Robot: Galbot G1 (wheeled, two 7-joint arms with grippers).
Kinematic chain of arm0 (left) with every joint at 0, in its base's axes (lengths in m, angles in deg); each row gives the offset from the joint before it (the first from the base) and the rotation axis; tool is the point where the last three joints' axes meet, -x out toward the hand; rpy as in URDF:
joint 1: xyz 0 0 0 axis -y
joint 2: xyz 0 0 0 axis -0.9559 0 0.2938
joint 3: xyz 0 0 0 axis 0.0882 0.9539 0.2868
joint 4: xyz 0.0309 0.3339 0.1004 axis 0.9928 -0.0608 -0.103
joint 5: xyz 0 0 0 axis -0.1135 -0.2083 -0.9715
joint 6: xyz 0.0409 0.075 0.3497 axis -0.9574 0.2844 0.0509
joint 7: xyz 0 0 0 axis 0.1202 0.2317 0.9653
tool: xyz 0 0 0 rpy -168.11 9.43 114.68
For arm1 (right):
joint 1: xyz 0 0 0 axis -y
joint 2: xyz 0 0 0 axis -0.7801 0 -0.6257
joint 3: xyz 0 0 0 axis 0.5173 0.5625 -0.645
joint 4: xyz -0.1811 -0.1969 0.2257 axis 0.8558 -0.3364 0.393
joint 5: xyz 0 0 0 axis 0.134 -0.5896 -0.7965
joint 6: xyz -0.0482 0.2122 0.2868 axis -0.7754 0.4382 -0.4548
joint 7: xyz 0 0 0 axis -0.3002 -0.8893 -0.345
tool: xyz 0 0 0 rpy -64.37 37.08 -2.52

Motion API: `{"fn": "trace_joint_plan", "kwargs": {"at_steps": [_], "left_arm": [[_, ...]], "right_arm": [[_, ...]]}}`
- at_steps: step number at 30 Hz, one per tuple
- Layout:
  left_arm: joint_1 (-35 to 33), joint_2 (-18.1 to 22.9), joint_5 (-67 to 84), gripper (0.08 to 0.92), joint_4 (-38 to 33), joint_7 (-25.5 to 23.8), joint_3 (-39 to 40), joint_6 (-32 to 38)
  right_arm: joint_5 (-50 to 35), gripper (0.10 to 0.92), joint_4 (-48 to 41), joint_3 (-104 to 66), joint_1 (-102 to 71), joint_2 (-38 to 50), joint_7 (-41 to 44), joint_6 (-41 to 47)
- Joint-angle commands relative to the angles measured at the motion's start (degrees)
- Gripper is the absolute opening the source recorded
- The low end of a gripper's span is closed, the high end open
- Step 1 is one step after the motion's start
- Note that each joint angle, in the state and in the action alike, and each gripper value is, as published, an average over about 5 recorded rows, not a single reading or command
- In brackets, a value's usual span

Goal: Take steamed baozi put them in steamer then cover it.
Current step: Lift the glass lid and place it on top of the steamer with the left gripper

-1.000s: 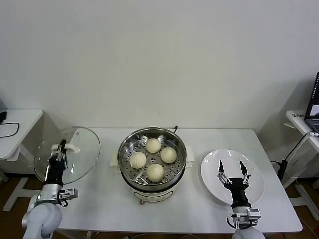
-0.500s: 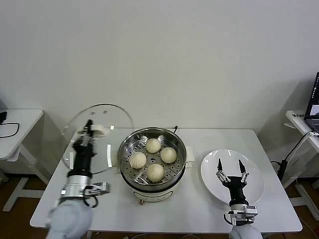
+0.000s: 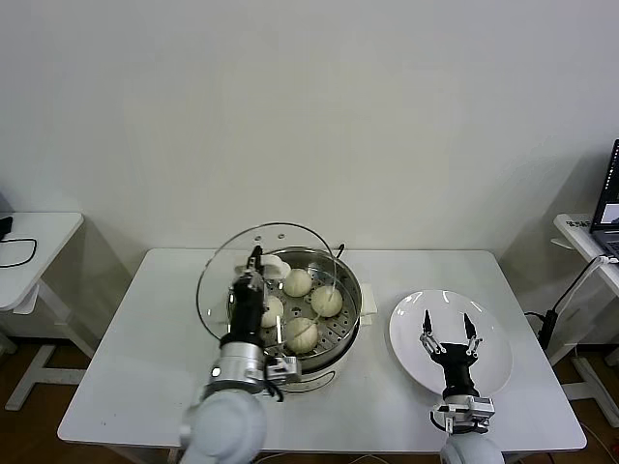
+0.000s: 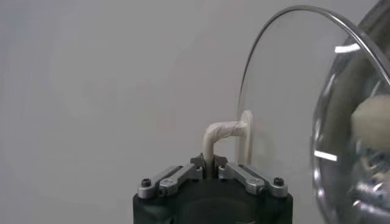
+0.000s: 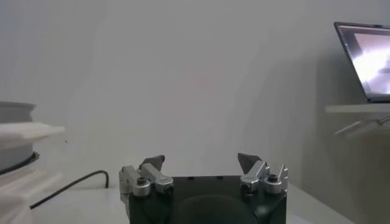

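The left gripper had its jaws closed on the white handle of the cover, held tilted over the steamer with four baozi. The right gripper waited with jaws wide open over the plate on the desk.

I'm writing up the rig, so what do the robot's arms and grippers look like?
Both match: the left gripper and right gripper each have a black body with two slim dark fingers on silver hinged links fastened by dark screws. Behind each sits a black forearm, a silver wrist block with short black cables, then a rounded pale grey arm shell. No markings are visible.
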Motion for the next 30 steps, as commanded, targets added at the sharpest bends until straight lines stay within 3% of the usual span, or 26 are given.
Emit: {"fn": "trace_joint_plan", "kwargs": {"at_steps": [1, 30], "left_arm": [[2.8, 6.1, -10.1, 0.187, 8.4, -3.8, 7.2, -3.7], [3.6, 7.3, -12.5, 0.187, 15.4, -0.7, 6.3, -1.8]], "right_arm": [[0.4, 0.823, -0.8, -0.1, 0.3, -0.6, -0.2, 0.2], [0.7, 0.823, -1.4, -0.3, 0.4, -0.5, -0.1, 0.1]]}}
